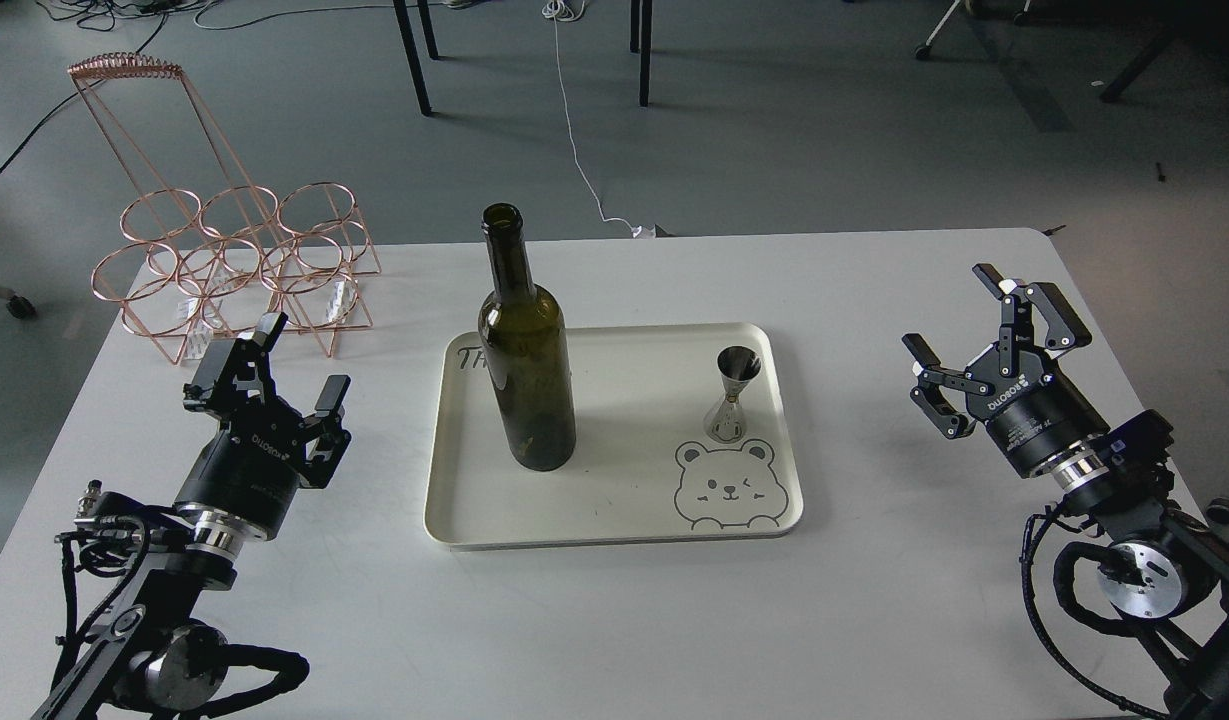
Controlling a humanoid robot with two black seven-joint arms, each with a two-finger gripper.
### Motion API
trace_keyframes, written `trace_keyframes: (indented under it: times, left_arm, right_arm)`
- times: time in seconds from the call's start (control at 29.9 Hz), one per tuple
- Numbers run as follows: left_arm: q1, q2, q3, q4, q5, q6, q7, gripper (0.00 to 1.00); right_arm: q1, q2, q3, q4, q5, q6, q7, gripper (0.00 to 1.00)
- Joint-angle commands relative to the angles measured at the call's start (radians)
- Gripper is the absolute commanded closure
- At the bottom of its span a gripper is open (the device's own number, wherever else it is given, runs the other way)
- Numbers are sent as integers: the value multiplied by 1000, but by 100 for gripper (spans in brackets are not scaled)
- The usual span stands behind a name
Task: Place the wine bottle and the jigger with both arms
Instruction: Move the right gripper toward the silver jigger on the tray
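While both the left gripper (289,378) and right gripper (969,340) wait wide apart beside the cream tray (614,525), the smooth green glass wine bottle (527,375) and shiny hourglass jigger (732,393) stand on it; a copper wire rack (239,265) sits behind.

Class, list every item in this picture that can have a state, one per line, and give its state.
wine bottle: upright on tray, uncorked
jigger: upright on tray, apart from bottle
tray: flat on table
wire rack: holds no bottles
left claw: open, holding nothing
right claw: open, holding nothing
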Motion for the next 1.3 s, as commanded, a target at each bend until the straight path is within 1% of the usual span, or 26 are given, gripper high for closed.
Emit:
trace_keyframes:
  times: [0.0, 0.1, 0.2, 0.23, 0.3, 0.33, 0.37, 0.4, 0.47, 0.6, 0.74, 0.8, 0.97, 1.04, 1.17, 1.27]
  left_arm:
    - [5, 0, -2, -35, 0, 24, -3, 2]
    - [11, 0, 0, -37, 0, 29, -3, 2]
    - [13, 1, -2, -35, -6, 12, -17, 2]
    - [14, 1, -2, -34, -6, 3, -34, 2]
    - [14, 1, -2, -34, -5, -14, -90, 2]
    - [14, 0, -2, -34, -5, -17, -112, 2]
    - [13, 0, -2, -34, -2, -17, -124, 2]
    - [13, 0, 0, -35, -2, -17, -128, 2]
    - [13, 0, 0, -34, 1, -16, -129, 2]
    - [14, 0, -2, -34, 1, -14, -129, 2]
    - [16, 0, -2, -34, 1, -14, -129, 2]
    - [16, 0, -2, -34, 1, -14, -129, 2]
    - [16, 0, -2, -34, 1, -13, -128, 2]
    - [16, 0, -2, -34, 1, -13, -128, 2]
    - [16, 0, -2, -34, 1, -13, -128, 2]
    - [16, 0, -2, -34, 1, -11, -128, 2]
  right_arm:
    - [-7, 1, -2, 4, -2, -6, 40, 1]
    - [-14, -7, 1, 6, -9, 2, 40, 1]
    - [-12, -47, -2, 15, -50, 7, 40, 1]
    - [-12, -65, -2, 29, -107, 7, 40, 1]
    - [-12, -102, -2, 56, -269, 4, 40, 1]
    - [-12, -120, -2, 67, -349, 2, 40, 1]
    - [-14, -142, -4, 84, -444, -5, 40, 1]
    - [-15, -154, -4, 105, -524, -15, 40, 1]
    - [-32, -179, -11, 154, -682, -88, 40, 1]
    - [-66, -194, -77, 230, -950, -350, 40, 1]
    - [-66, -180, -152, 224, -1245, -626, 40, 1]
    - [-63, -168, -168, 205, -1375, -712, 40, 1]
    - [-40, -76, -175, 119, -1629, -852, 40, 1]
    - [-9, -39, -195, 81, -1701, -886, 40, 2]
    - [57, 28, -237, -14, -1734, -923, 40, 4]
    - [89, 74, -257, -69, -1734, -927, 40, 12]
